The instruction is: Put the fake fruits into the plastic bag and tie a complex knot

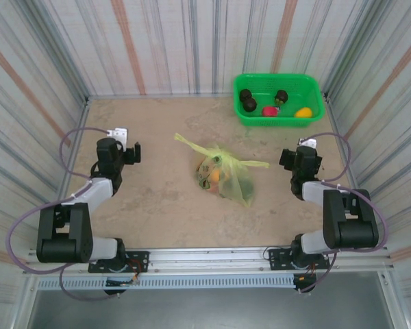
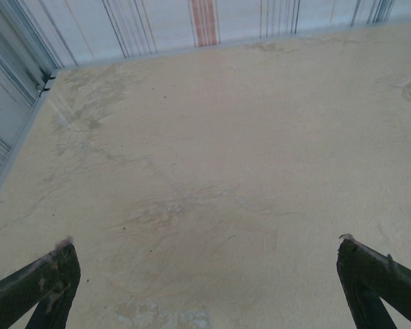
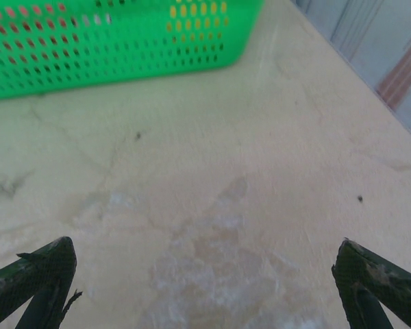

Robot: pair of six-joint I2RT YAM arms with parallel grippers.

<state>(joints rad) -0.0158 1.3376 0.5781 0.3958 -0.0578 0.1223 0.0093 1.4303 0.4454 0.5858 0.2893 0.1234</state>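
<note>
Now | your left gripper [image 2: 205,244], right gripper [image 3: 204,244] released, jaws bare | bag [image 1: 225,175] well clear between them, arms still moving | fruits [image 1: 268,110] in basket [image 1: 277,77] ahead of right jaws

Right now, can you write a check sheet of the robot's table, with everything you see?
Surface: beige table, mottled, with a few dark specks.
Job's things: bag lies mid-table with fruits inside and its handles splayed; cannot tell if it is knotted. Five more fruits sit in the basket: three dark, one red, one yellow.
Clutter: nothing seen.
Grippers: left gripper open, empty, over bare table. Right gripper open, empty, near the basket.
Cables: purple cables loop beside both arms, away from the bag.
Surroundings: striped walls on three sides, metal rail in front.
</note>
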